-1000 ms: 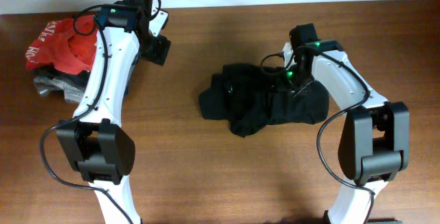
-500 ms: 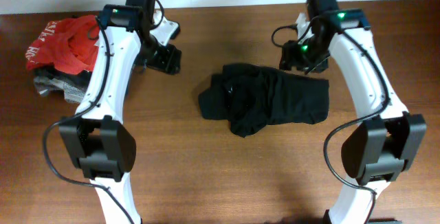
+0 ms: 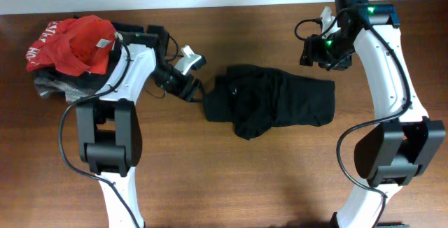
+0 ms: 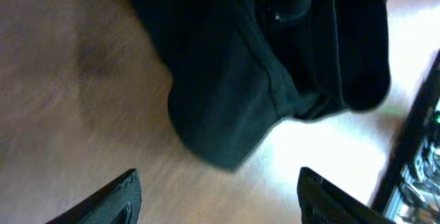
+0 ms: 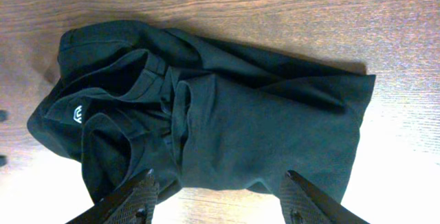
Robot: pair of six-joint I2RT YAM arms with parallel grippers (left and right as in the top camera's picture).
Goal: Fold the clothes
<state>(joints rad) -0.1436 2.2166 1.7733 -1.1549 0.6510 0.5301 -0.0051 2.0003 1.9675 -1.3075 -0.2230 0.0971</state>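
The black shirt [image 3: 269,105] lies crumpled in a loose bundle on the wooden table at centre. In the right wrist view the shirt [image 5: 206,114] shows a small white tag at its left side. My left gripper [image 3: 190,88] is open and empty, low over the table just left of the shirt's left edge; the left wrist view shows the shirt's edge [image 4: 261,66] just ahead of its open fingers [image 4: 220,196]. My right gripper [image 3: 318,52] is open and empty, raised above the table behind the shirt's right end; its fingers [image 5: 220,200] frame the shirt from above.
A red garment with white lettering [image 3: 70,43] lies on a pile of grey and dark garments [image 3: 52,84] at the far left of the table. Bare wood [image 3: 266,179] lies in front of the shirt.
My left gripper has swung right and down to the shirt's left edge. My right gripper has risen away to the back right. The shirt stays as it was.
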